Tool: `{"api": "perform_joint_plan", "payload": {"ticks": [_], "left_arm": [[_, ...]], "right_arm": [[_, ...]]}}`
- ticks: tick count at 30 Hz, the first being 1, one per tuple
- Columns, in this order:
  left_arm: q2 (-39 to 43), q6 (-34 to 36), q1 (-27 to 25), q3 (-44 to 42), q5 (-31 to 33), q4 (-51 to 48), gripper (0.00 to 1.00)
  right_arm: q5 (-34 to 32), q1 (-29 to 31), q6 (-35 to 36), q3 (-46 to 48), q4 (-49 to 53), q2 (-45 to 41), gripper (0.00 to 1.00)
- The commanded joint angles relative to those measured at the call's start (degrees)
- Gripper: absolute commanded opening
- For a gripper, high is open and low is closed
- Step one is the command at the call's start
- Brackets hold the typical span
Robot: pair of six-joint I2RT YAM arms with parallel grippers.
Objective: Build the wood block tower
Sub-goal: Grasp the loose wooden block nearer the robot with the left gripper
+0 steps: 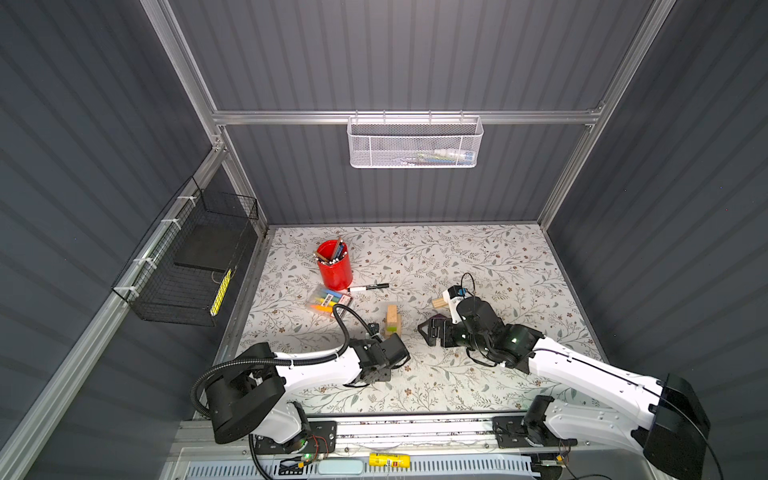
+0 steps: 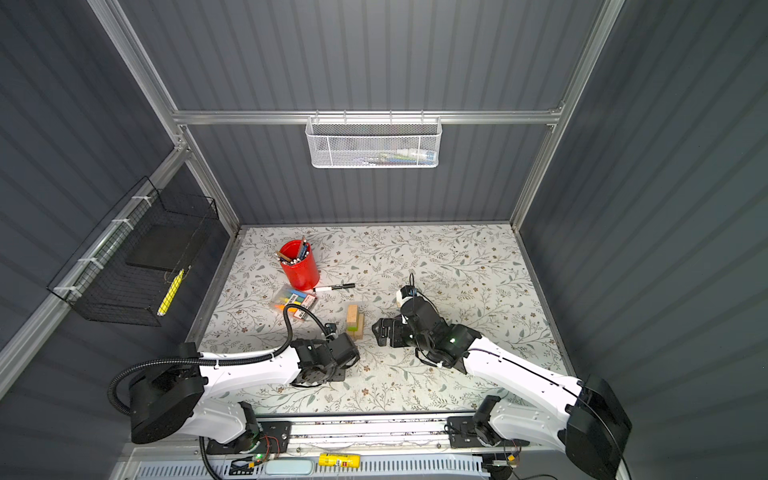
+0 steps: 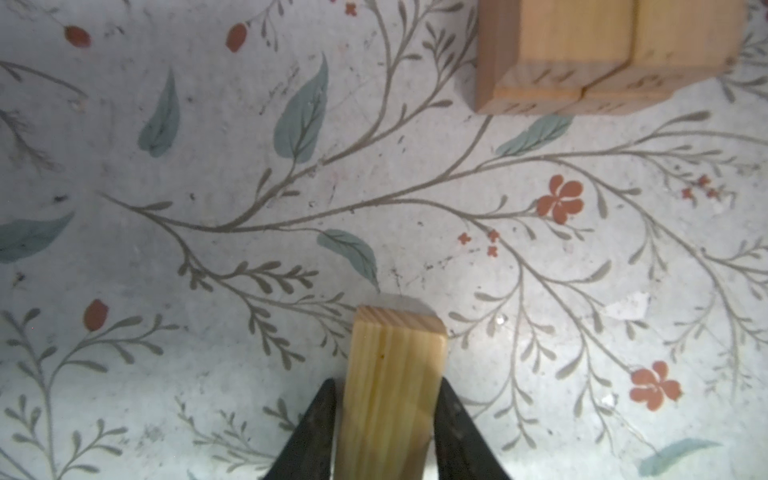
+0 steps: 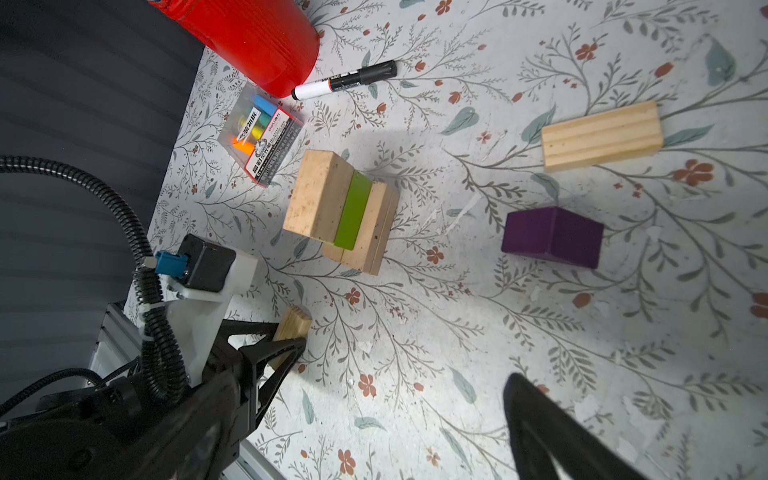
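Note:
The tower (image 1: pixel 392 321) (image 2: pixel 355 320) stands mid-table: pale wood blocks with a lime-green layer (image 4: pixel 353 210) and a pale block on top; its base (image 3: pixel 602 54) shows in the left wrist view. Just in front of it my left gripper (image 3: pixel 386 382) (image 4: pixel 291 338) points down, shut on a pale wood block (image 3: pixel 395 365) (image 4: pixel 296 322) lying flat. A purple block (image 4: pixel 552 237) and a grooved pale block (image 4: pixel 600 135) (image 1: pixel 438 302) lie loose to the right. My right gripper (image 1: pixel 432 330) hangs open over the purple block; both fingers show.
Back left stand a red pen cup (image 1: pixel 334 266), a black marker (image 1: pixel 368 286) and a highlighter packet (image 1: pixel 328 301). A white mesh basket (image 1: pixel 415 141) hangs on the back wall, a black wire basket (image 1: pixel 187 257) on the left wall.

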State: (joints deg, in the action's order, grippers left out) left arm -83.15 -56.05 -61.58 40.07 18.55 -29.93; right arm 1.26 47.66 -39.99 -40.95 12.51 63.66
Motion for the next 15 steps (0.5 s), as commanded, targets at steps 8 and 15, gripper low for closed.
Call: {"api": "perform_joint_plan", "payload": {"ticks": [8, 15], "left_arm": [[3.31, -5.20, -0.16, -1.89, -1.25, -3.73, 0.24], [7.03, -5.36, -0.18, 2.57, 0.87, -11.10, 0.18]], "right_arm": [[2.19, -0.46, 1.51, -3.87, 2.54, 2.07, 0.99], [1.76, -1.90, 1.47, -4.67, 5.06, 0.79, 0.99]]}}
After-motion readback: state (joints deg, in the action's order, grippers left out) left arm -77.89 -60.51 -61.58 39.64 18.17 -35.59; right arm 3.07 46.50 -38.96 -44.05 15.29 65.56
